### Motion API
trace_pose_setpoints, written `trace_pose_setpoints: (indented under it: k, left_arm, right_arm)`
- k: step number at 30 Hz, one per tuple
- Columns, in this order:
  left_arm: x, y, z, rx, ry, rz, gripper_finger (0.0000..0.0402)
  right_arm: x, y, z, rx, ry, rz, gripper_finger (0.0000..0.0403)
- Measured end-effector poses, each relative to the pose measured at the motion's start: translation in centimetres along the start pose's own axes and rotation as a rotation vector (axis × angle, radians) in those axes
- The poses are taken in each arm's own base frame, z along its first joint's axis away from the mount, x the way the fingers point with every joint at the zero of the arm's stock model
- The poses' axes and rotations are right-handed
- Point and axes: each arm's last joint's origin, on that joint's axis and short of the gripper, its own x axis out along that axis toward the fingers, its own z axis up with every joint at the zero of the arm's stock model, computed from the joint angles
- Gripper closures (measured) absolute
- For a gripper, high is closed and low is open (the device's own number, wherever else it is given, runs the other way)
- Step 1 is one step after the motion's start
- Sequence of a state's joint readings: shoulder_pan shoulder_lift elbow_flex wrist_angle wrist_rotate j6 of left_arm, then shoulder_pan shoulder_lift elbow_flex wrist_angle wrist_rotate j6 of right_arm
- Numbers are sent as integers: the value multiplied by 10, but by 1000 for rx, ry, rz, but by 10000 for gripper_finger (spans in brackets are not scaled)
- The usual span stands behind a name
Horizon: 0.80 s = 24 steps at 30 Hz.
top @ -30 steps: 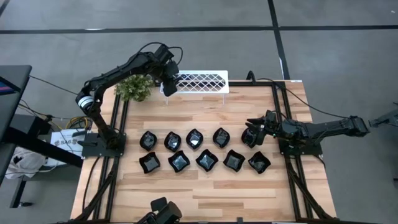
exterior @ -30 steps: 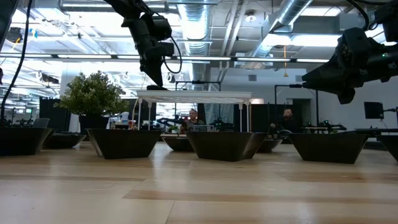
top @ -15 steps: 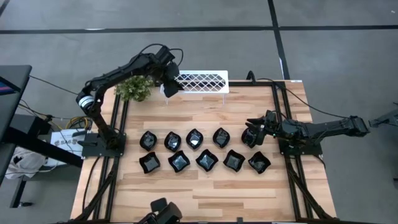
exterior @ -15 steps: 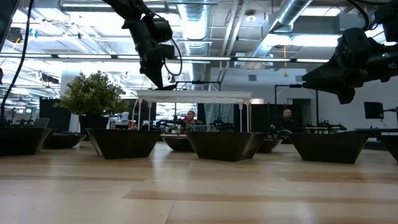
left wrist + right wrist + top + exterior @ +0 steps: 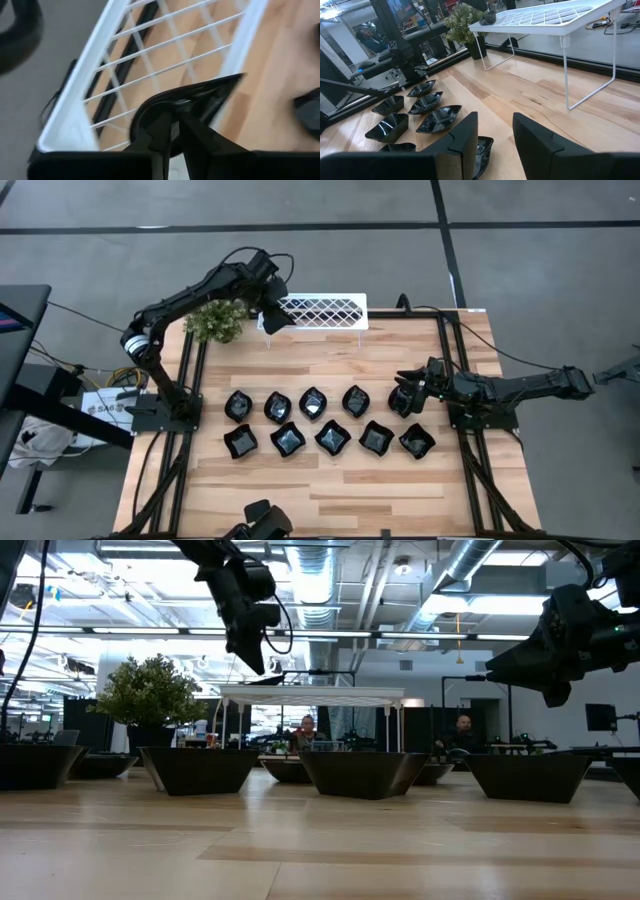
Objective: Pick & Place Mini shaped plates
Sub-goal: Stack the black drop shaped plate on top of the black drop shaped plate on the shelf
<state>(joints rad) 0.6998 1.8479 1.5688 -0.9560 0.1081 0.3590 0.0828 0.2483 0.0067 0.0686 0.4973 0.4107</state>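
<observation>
High view: a light wooden plank table (image 5: 330, 490) is seen from above, with a dark arm at each side
Plates on table: ten small glossy black mini shaped plates (image 5: 313, 403) are laid in two rows across the middle of the table, five leaf-like bowls in the far row and five wavy-edged squares (image 5: 332, 437) in the near row
Rack: a white lattice-patterned wire rack (image 5: 318, 312) is stood at the far edge of the table, just beside a small green potted plant (image 5: 215, 320)
Left gripper: the left gripper (image 5: 270, 318) is held over the rack's left end; in the left wrist view its fingers (image 5: 162, 131) are pinched on the rim of a slim black teardrop plate (image 5: 200, 97), which is kept just above the white lattice
Right gripper: the right gripper (image 5: 405, 390) is hung over the right end of the far row; in the right wrist view its fingers (image 5: 462, 142) are spread apart with nothing between them, above a black plate (image 5: 482, 150)
Low view: two people are seen seated far behind the rack
</observation>
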Motion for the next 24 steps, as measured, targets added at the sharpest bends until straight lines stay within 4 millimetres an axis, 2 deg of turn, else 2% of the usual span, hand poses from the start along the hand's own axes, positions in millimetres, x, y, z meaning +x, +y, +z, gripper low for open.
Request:
trace_pose_setpoints:
  k: [5,16,24]
  left_arm:
    - [3,-1,1,2,-6,-36,362]
    - [5,16,-4,-29,-7,-13,362]
    - [7,15,-4,-19,-2,-18,362]
  right_arm:
    - [0,0,0,0,0,0,284]
    - [0,0,0,0,0,0,284]
    - [0,0,0,0,0,0,284]
